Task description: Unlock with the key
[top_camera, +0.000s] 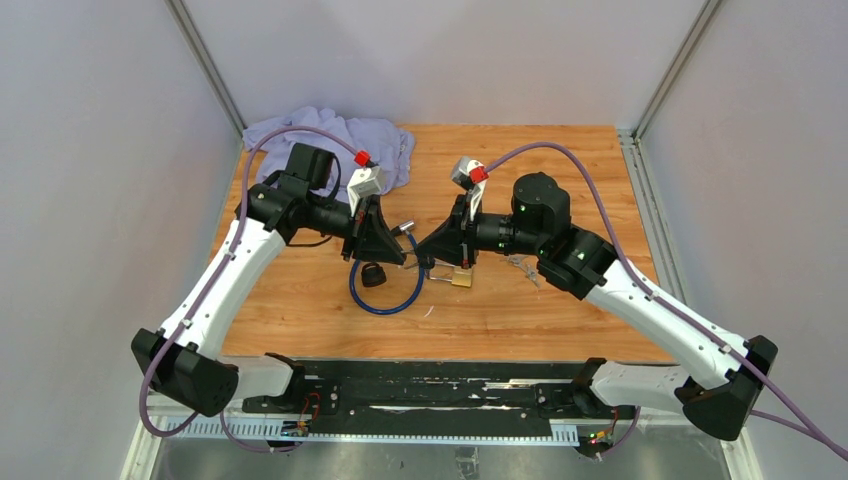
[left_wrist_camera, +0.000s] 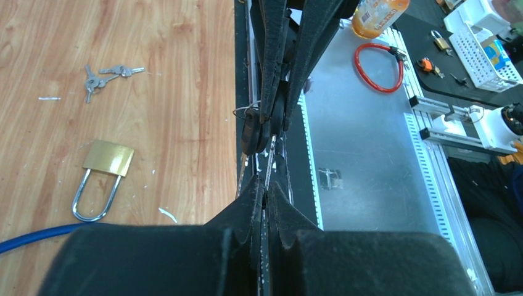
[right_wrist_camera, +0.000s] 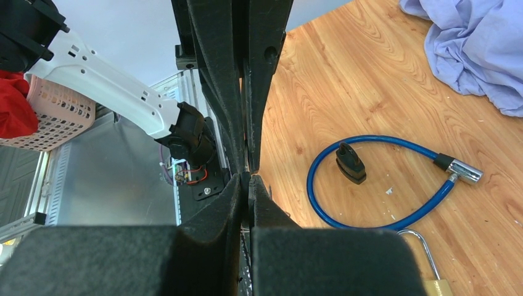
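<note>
Both grippers meet above the middle of the wooden table (top_camera: 560,170). My right gripper (right_wrist_camera: 248,180) is shut on the black head of a key (left_wrist_camera: 251,132), which has a wire ring on it. The key's thin metal blade runs into my left gripper (left_wrist_camera: 265,190), whose jaws are closed on it. From above, the left gripper (top_camera: 408,257) and right gripper (top_camera: 428,254) stand tip to tip. Below them lies a blue cable lock (right_wrist_camera: 382,185) with a black lock body (right_wrist_camera: 350,163) and a metal end (right_wrist_camera: 459,169). A brass padlock (left_wrist_camera: 106,161) lies beside the cable.
A bunch of loose keys (left_wrist_camera: 102,75) lies right of the padlock (top_camera: 461,277). A lilac cloth (top_camera: 340,135) is heaped at the back left. The black base rail (top_camera: 430,390) runs along the table's near edge. Grey walls close in both sides.
</note>
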### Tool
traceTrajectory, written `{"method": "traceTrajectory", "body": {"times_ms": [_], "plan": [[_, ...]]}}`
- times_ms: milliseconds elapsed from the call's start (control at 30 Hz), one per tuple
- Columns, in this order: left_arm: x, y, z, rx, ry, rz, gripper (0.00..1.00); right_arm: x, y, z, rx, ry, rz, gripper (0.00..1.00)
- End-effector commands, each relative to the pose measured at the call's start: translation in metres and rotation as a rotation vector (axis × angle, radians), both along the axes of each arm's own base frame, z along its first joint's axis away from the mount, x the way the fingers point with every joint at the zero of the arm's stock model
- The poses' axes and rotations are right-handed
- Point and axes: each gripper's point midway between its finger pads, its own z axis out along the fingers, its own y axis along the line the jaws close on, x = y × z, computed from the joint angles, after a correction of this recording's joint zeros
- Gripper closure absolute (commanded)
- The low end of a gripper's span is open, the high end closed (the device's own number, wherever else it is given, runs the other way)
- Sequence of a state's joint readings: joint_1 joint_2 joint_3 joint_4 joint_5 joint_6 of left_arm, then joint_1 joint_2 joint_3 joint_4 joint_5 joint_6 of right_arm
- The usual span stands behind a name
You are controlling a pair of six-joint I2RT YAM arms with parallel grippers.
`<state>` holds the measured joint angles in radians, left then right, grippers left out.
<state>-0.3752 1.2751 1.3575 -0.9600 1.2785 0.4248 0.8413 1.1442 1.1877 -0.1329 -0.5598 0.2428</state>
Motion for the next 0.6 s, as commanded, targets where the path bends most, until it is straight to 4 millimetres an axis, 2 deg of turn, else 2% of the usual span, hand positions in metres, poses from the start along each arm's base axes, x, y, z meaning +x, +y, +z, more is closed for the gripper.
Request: {"method": "traceTrajectory", "body": {"times_ms": [0, 67, 200, 233, 300, 400, 567], "plan": [[-0.007, 0.001, -0.001, -0.003, 0.026, -0.008, 0.97, 0.0, 0.002, 0.018, 0.044, -0.041, 0.019, 0.99], [-0.006, 0.002, -0.003, 0.005, 0.021, -0.001, 0.99, -0.001, 0.003, 0.016, 0.038, -0.038, 0.029, 0.99], [-0.007, 0.002, -0.003, 0.005, 0.026, -0.001, 0.98, -0.003, 0.006, 0.012, 0.027, -0.035, 0.043, 0.99], [-0.007, 0.002, -0.002, 0.003, 0.026, -0.001, 0.94, -0.003, 0.006, 0.013, 0.026, -0.036, 0.043, 0.99], [-0.007, 0.002, -0.001, 0.006, 0.022, 0.004, 0.76, -0.003, 0.005, 0.013, 0.024, -0.041, 0.036, 0.99], [-0.007, 0.004, 0.0, 0.013, -0.002, 0.015, 0.64, -0.003, 0.004, 0.01, 0.016, -0.04, 0.035, 0.99], [-0.008, 0.004, 0.0, 0.014, 0.01, 0.017, 0.63, -0.004, 0.004, 0.007, 0.009, -0.035, 0.039, 0.99]]}}
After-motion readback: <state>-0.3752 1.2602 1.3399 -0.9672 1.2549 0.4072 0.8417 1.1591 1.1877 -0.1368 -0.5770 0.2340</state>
